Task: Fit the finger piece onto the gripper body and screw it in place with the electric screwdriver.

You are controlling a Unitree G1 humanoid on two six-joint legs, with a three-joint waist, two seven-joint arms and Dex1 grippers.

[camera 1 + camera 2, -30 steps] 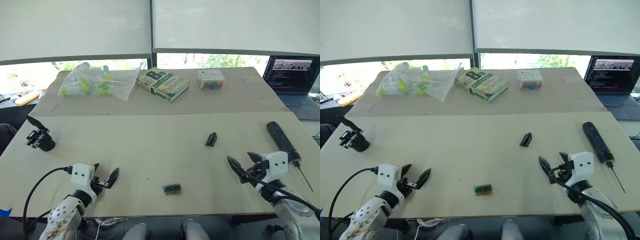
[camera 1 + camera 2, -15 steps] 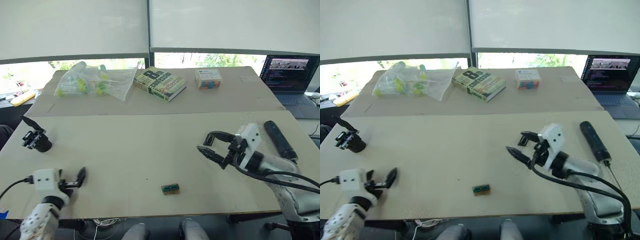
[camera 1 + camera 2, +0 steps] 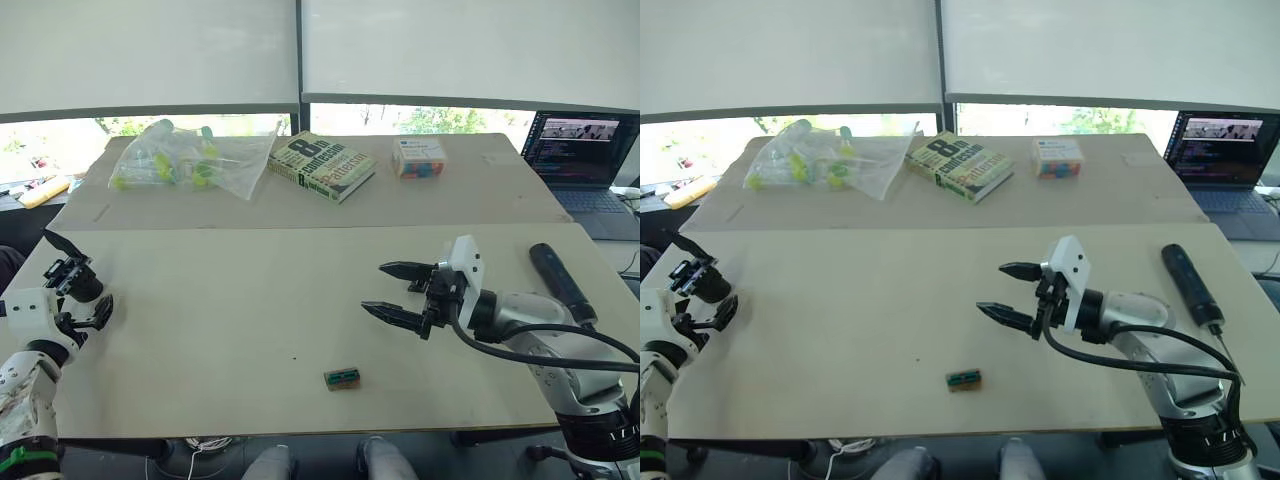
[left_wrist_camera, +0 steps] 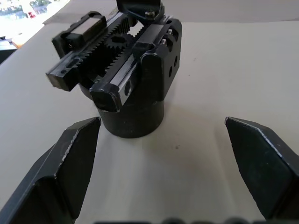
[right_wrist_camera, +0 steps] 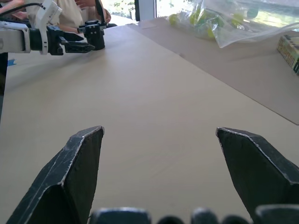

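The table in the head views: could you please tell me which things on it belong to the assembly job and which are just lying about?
For the job:
small black blocky gripper body with a pointed finger
thick black cylindrical electric screwdriver

Lying about:
small tan-and-green block
thick paperback book
clear plastic bag of yellow-green items
small white box
open laptop

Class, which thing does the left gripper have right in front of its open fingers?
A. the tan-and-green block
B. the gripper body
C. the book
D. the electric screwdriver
B: the left wrist view shows the gripper body just ahead of the open left gripper.
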